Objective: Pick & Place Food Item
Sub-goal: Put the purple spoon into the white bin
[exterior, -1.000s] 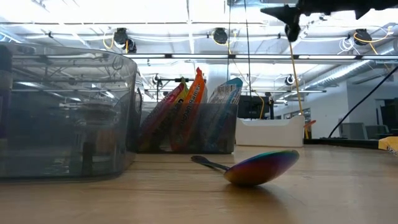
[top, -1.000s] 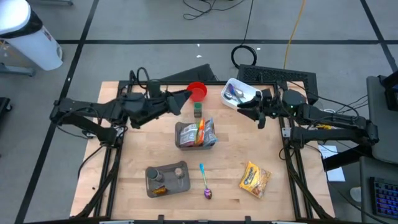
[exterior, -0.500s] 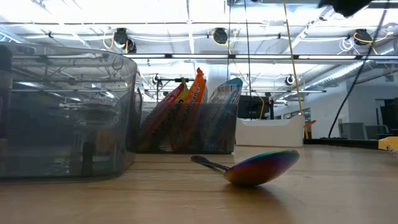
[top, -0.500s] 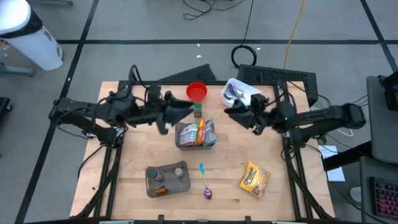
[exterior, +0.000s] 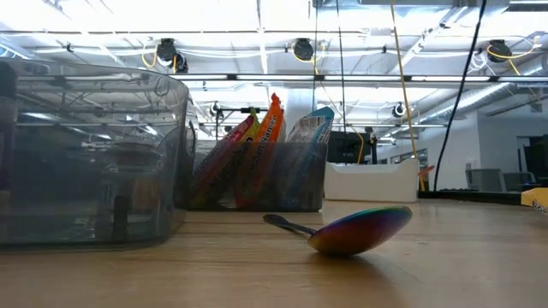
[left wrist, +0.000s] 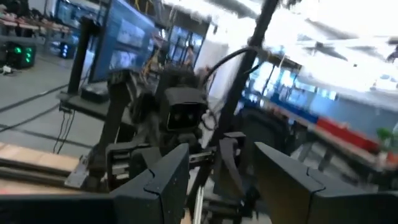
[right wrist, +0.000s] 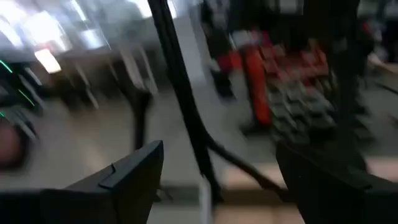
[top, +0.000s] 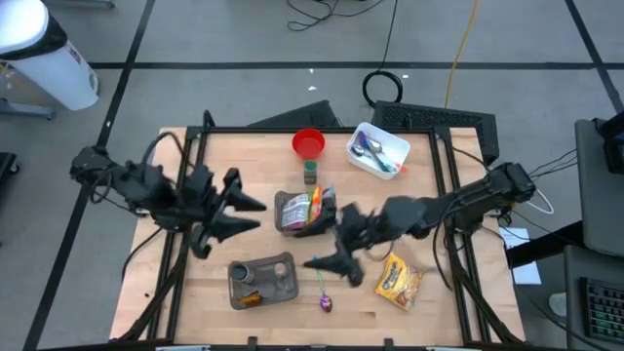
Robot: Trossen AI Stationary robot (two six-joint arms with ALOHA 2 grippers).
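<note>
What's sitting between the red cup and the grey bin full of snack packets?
In the high view, a small dark green jar stands between the red cup and the grey snack bin, just beside the bin's far edge.

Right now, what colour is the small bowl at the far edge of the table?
The bowl is red. It shows best in the high view.

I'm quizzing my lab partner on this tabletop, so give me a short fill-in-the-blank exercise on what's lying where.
1. The bowl at the table's far edge is coloured ____.
2. The upright snack packets stand in a grey ____.
3. The rainbow spoon lies between the grey holder and the ____ snack bag.
4. The white tray holds ____.

Missing words: red; bin; yellow; spoons
</note>
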